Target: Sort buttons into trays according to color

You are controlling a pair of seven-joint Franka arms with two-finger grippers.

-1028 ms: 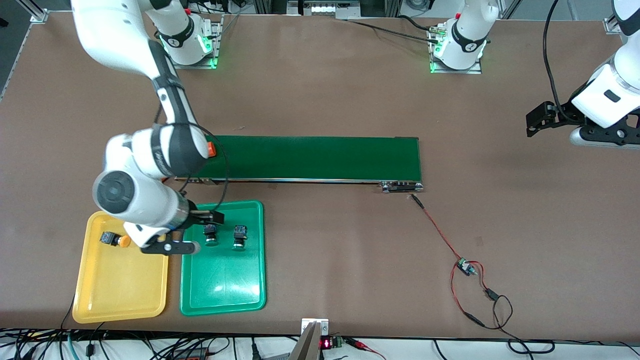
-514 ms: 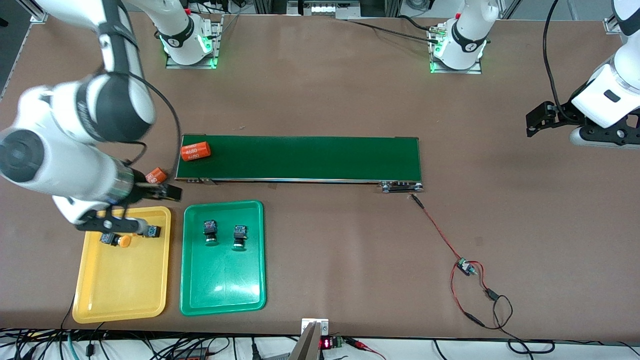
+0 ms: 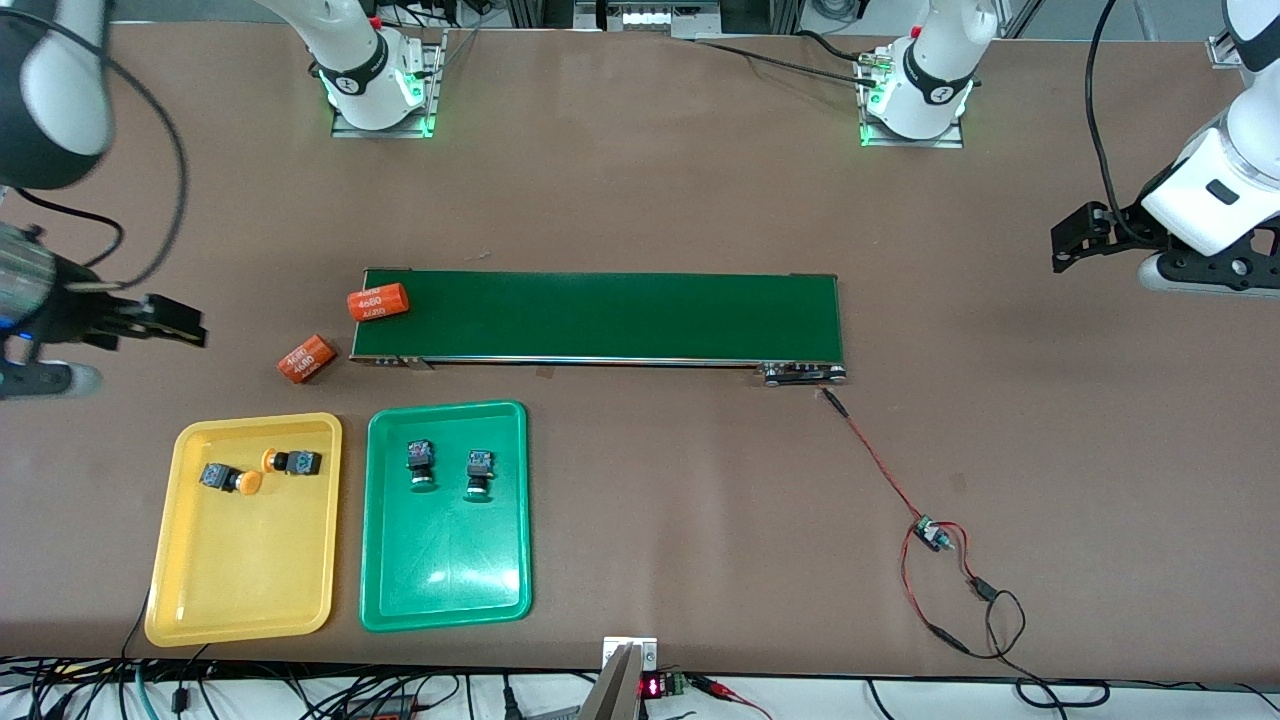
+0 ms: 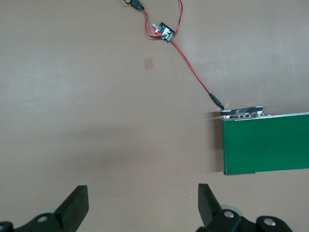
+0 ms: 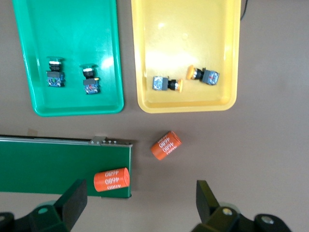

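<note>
The four buttons are already lying in the trays: two orange-capped buttons (image 3: 260, 470) in the yellow tray (image 3: 240, 590), almost touching, and two green-capped buttons (image 3: 448, 468) side by side in the green tray (image 3: 445, 580). They look small, light and rigid — the boxy dark body would be the place to pinch, since the round cap would likely be slipping out.

Two orange cylinders are sitting near the trays: one (image 3: 378, 301) on the end of the green belt (image 3: 620, 315), one (image 3: 307, 359) on the table just beside it.

The right gripper (image 3: 185, 325) is hovering over bare table, jaws spread wide and holding nothing. The left gripper (image 3: 1065, 243) is waiting at its own end — likewise wide and empty.
</note>
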